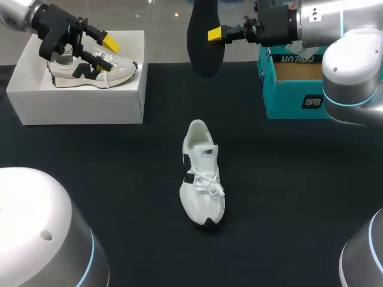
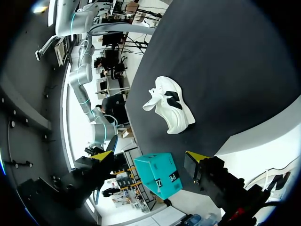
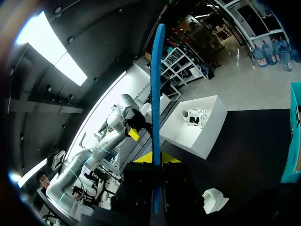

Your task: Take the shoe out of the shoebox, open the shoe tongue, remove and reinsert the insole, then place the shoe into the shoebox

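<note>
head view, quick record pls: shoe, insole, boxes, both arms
shoe: on its sole, middle of the table, toe toward the robot, nothing touching it
insole: dark, held off the table, beyond the shoe
right arm: jaws shut on insole, beside the teal box
teal box: far right of table
white box: far left, second shoe inside
left arm: jaws open, empty, above second shoe

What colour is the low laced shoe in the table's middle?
The laced shoe is white with black patches; the head view shows it best.
</note>
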Controlling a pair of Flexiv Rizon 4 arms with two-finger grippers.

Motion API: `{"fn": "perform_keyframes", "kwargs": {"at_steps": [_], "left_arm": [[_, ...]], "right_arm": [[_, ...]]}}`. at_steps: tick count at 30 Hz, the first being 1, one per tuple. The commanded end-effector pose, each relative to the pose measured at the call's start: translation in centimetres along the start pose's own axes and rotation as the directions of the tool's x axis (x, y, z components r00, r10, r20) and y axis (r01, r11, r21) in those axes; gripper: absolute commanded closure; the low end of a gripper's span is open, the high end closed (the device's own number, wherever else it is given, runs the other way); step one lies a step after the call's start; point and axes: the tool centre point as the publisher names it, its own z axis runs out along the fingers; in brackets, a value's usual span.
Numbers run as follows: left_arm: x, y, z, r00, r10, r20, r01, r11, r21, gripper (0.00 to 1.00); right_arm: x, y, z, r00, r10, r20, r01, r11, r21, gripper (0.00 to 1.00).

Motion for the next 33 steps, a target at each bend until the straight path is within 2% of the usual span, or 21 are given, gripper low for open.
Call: {"fn": "perform_keyframes", "kwargs": {"at_steps": [1,2,3,5,6,9,14,21,27,33], "left_arm": [[0.0,0.1,0.0,1.000,0.001,-0.002,-0.001,1.000,0.004,0.00],[0.0,0.1,0.0,1.000,0.001,-0.002,-0.001,1.000,0.004,0.00],[0.0,0.1,0.0,1.000,0.001,-0.002,-0.001,1.000,0.004,0.00],[0.0,0.1,0.0,1.000,0.001,-0.002,-0.001,1.000,0.004,0.00],[0.0,0.1,0.0,1.000,0.001,-0.002,-0.001,1.000,0.004,0.00],[0.0,0.1,0.0,1.000,0.001,-0.002,-0.001,1.000,0.004,0.00],[0.0,0.1,0.0,1.000,0.001,-0.002,-0.001,1.000,0.004,0.00],[0.0,0.1,0.0,1.000,0.001,-0.002,-0.001,1.000,0.004,0.00],[0.0,0.1,0.0,1.000,0.001,-0.002,-0.001,1.000,0.004,0.00],[0.0,0.1,0.0,1.000,0.001,-0.002,-0.001,1.000,0.004,0.00]], "right_arm": [[0.0,0.0,0.1,1.000,0.001,0.003,-0.001,1.000,0.001,1.00],[-0.8,-0.4,0.6,0.999,-0.042,0.033,0.041,0.998,0.056,1.00],[-1.4,-0.8,0.9,0.994,-0.073,0.079,0.068,0.995,0.068,1.00],[-2.5,-1.6,1.5,0.992,-0.123,0.020,0.123,0.992,-0.002,1.00],[-2.8,-1.7,1.5,0.991,-0.127,0.036,0.128,0.992,-0.024,1.00],[-4.2,-2.8,2.5,0.986,-0.148,0.075,0.150,0.989,-0.020,1.00],[-5.9,-3.9,4.1,0.981,-0.182,0.068,0.183,0.983,-0.016,1.00],[-8.4,-5.9,5.9,0.986,-0.156,0.063,0.157,0.988,-0.012,1.00],[-9.5,-7.9,7.5,0.994,-0.093,0.052,0.094,0.995,-0.024,1.00],[-9.5,-7.9,7.5,0.994,-0.093,0.052,0.094,0.995,-0.024,1.00]]}}
